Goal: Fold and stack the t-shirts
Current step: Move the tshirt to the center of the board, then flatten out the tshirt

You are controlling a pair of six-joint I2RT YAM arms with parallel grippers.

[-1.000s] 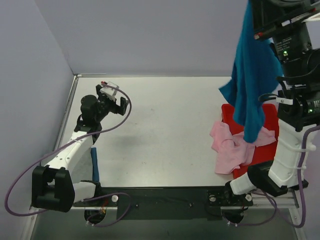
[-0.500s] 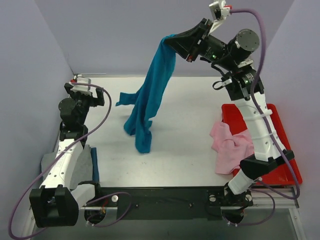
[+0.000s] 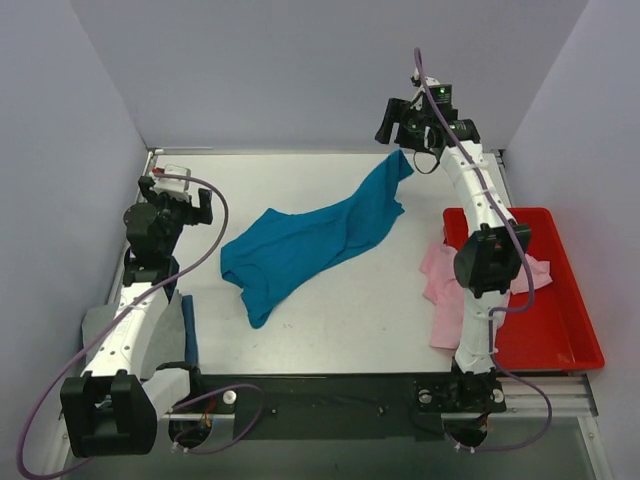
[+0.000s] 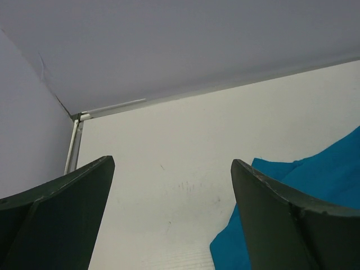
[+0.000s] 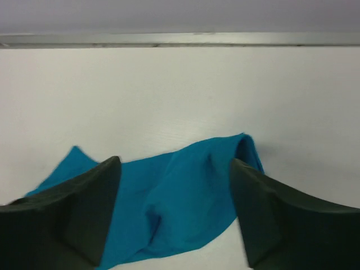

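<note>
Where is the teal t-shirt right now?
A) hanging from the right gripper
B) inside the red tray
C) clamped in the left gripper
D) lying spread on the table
D: the teal t-shirt lies stretched out on the table, and the right gripper over its far end is open, with no cloth between its fingers.

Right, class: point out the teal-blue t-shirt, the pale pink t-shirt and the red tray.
teal-blue t-shirt [image 3: 310, 240]: top external view, middle of the spread cloth.
pale pink t-shirt [image 3: 442, 288]: top external view, bunched part at the tray's left edge.
red tray [image 3: 548, 322]: top external view, bare floor.
</note>
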